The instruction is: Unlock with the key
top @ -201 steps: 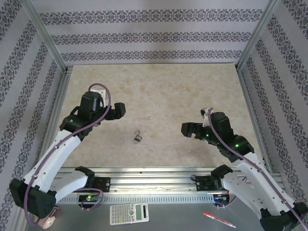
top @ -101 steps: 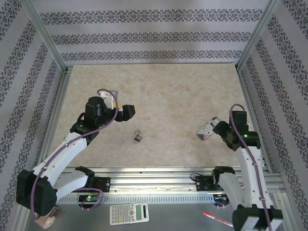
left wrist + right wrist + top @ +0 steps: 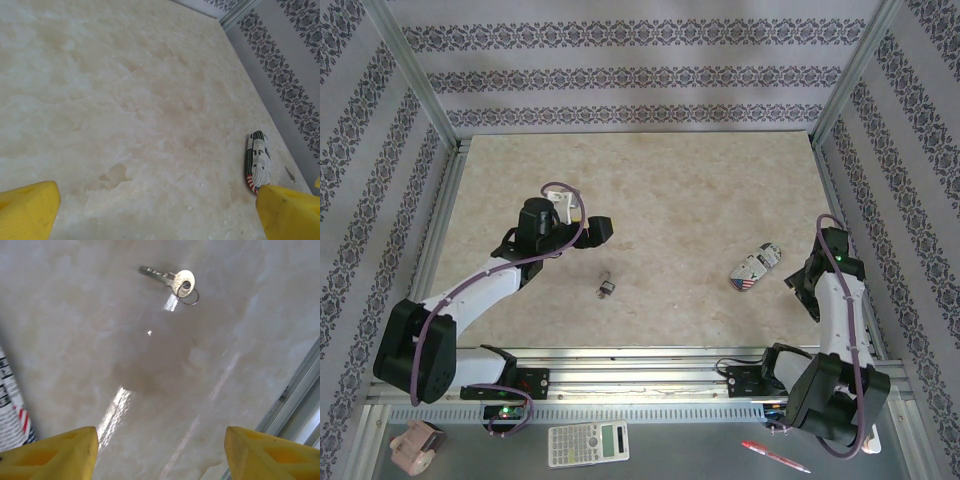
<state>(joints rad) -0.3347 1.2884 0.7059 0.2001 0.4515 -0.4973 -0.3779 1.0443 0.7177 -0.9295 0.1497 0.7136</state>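
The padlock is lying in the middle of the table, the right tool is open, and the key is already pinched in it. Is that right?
Not quite. The key is not in the right tool. The right wrist view shows it lying loose on the table, ahead of the open fingers. The rest holds: the padlock lies mid-table and the right tool is open.

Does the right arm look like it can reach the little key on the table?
Probably yes. The key lies flat on the bare table ahead of the right gripper, whose jaws stand open. Nothing sits between them; the flag-patterned object is off to one side.
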